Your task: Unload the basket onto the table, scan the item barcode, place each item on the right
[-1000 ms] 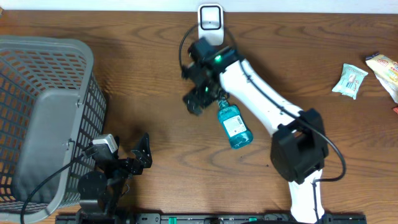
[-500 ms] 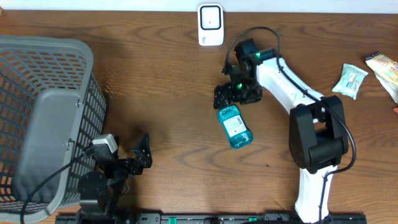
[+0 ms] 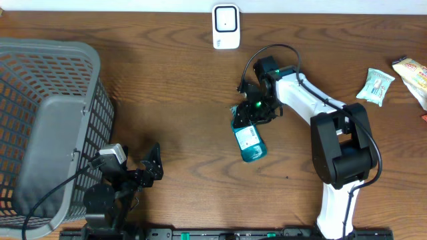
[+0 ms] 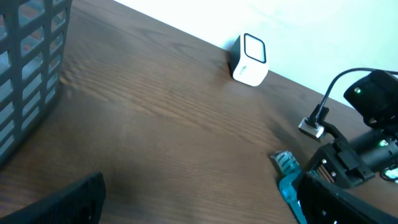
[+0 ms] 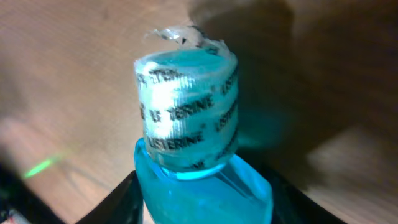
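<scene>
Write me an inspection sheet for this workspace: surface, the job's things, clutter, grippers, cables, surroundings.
Surface: brown wooden table, no spills seen.
Job's things: blue mouthwash bottle lying flat, label up; white scanner at the far edge.
Clutter: grey basket at left; pale packet and yellow packet at right.
Grippers: left gripper open, holding nothing; right gripper straddles the bottle's cap end, grip unclear.
Cables: black cable loops over the right wrist.
Surroundings: white wall behind the table.
</scene>
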Available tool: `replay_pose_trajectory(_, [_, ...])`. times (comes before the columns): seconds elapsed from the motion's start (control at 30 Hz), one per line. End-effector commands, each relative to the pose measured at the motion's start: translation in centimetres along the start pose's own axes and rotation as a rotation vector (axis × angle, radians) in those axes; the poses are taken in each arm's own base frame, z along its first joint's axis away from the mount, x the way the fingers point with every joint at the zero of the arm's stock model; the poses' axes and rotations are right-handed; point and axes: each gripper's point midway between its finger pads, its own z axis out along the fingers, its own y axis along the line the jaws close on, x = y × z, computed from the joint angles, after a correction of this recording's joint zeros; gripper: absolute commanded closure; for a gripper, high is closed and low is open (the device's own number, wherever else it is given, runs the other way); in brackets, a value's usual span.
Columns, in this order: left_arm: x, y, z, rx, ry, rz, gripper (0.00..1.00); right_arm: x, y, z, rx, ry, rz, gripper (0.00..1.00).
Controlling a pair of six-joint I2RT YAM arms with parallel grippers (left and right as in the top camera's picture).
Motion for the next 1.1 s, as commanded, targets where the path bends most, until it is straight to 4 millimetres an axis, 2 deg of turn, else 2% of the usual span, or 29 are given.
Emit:
replay_pose_trajectory(0.0, [0.1, -0.3, 0.0, 0.016, 0.005, -0.011, 0.02, 2.7, -2.6, 2.3, 0.087, 0.088, -0.003, 0.70])
replay_pose_trajectory(0.07, [0.1, -0.3, 0.0, 0.016, 0.005, -0.011, 0.02, 2.7, -3.2, 2.4, 0.119, 0.086, -0.006, 0.85])
replay_pose_trajectory(0.17, [0.1, -0.3, 0.0, 0.016, 0.005, -0.011, 0.02, 2.2, -4.1, 2.2, 0.176, 0.067, 0.013, 0.97])
replay_pose_trajectory(0.4, [0.1, -0.3, 0.0, 0.016, 0.005, -0.011, 0.02, 1.1, -3.6, 1.0, 0.237, 0.052, 0.048, 0.99])
replay_pose_trajectory(0.43, [0.1, -0.3, 0.0, 0.016, 0.005, -0.011, 0.02, 1.0, -3.4, 0.9, 0.239, 0.053, 0.043, 0.95])
replay_pose_trajectory(0.5, [0.1, -0.3, 0.0, 0.016, 0.005, -0.011, 0.02, 0.7, -2.9, 0.6, 0.238, 0.051, 0.034, 0.75])
replay_pose_trajectory(0.6, [0.1, -0.3, 0.0, 0.016, 0.005, -0.011, 0.02, -0.3, -2.2, -0.6, 0.237, 0.036, 0.013, 0.55])
replay_pose_trajectory(0.77, [0.1, -0.3, 0.0, 0.016, 0.005, -0.011, 0.02, -1.7, 0.0, -3.7, 0.213, 0.028, 0.025, 0.46])
replay_pose_trajectory(0.83, [0.1, -0.3, 0.0, 0.016, 0.005, -0.011, 0.02, -1.6, 2.0, -4.2, 0.133, 0.037, 0.049, 0.39])
replay_pose_trajectory(0.9, [0.1, -0.3, 0.0, 0.016, 0.005, -0.011, 0.02, -1.0, 4.8, -4.3, 0.011, 0.072, 0.069, 0.39])
replay_pose_trajectory(0.97, [0.1, -0.3, 0.0, 0.016, 0.005, -0.011, 0.02, -0.5, 6.6, -3.9, -0.048, 0.095, 0.059, 0.40])
replay_pose_trajectory(1.07, [0.1, -0.3, 0.0, 0.016, 0.005, -0.011, 0.02, 0.2, 9.2, -3.0, -0.089, 0.123, 0.013, 0.52])
